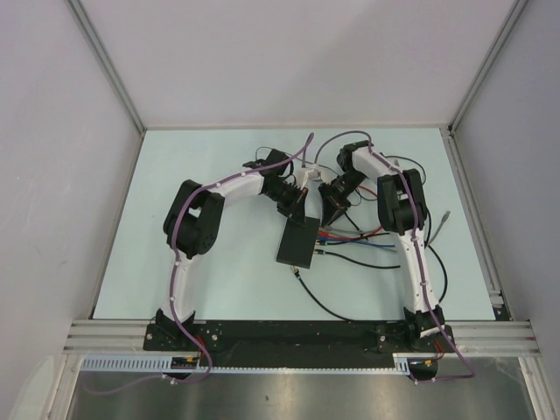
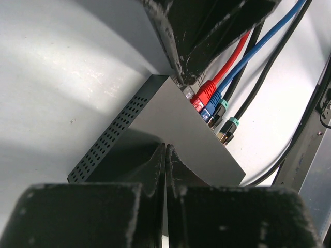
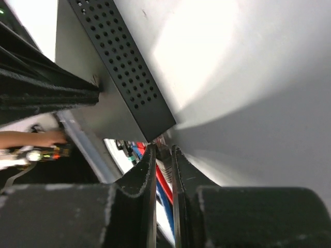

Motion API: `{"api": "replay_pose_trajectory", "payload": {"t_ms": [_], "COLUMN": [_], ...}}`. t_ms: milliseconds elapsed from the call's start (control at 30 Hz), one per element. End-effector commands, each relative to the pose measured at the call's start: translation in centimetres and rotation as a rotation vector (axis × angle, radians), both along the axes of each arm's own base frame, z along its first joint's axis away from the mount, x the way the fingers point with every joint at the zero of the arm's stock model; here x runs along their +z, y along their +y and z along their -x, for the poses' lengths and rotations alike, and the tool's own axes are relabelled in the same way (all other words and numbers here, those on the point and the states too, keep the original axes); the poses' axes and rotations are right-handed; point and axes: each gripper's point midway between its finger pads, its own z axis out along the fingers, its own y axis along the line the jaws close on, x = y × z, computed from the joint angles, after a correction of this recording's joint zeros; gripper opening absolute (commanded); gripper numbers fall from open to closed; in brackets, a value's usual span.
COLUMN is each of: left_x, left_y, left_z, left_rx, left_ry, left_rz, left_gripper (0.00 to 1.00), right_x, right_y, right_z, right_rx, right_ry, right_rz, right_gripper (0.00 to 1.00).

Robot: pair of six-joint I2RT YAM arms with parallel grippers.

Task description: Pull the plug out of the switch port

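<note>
Matte-black box [image 2: 170,119] lies pinned beneath the left gripper [image 2: 165,149], whose fingers are pressed together, evidently to anchor it. Opposite, the right gripper [image 3: 163,151] is clamped on the grey plug [image 3: 164,166]. The plug is apparently still seated in the end switch port just beyond the fingertips.

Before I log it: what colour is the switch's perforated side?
The side is black; clearest in left wrist view.
</note>
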Motion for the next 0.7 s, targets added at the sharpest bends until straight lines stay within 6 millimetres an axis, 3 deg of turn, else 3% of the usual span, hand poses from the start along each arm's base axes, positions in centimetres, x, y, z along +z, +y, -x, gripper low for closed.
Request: {"api": "replay_pose_trajectory", "payload": {"t_ms": [0, 367, 467, 500, 667], "left_x": [-3.9, -3.5, -3.2, -3.0, -2.4], "left_y": [1.8, 1.7, 1.5, 1.5, 1.3], "left_z": [-0.3, 0.2, 0.0, 0.0, -0.1], "left_rx": [-0.001, -0.034, -0.042, -0.045, -0.054], "left_ry": [-0.019, -0.015, -0.023, -0.02, -0.019], "left_rz": [-0.117, -0.098, -0.088, -0.08, -0.057], "left_gripper": [0.0, 0.0, 0.0, 0.0, 0.0], "right_x": [-5.0, -3.5, -1.3, 0.5, 6.1], "right_y": [-5.6, -5.9, -5.4, -5.1, -6.6], "right_z": [5.9, 3.7, 0.9, 0.0, -3.1], "right_rx": [0.056, 0.037, -0.031, -0.047, -0.077], "right_ry": [0.299, 0.209, 0.129, 0.08, -0.131], "right_rz": [0.242, 0.114, 0.035, -0.011, -0.073], "right_gripper": [0.0, 0.0, 0.0, 0.0, 0.0]}}
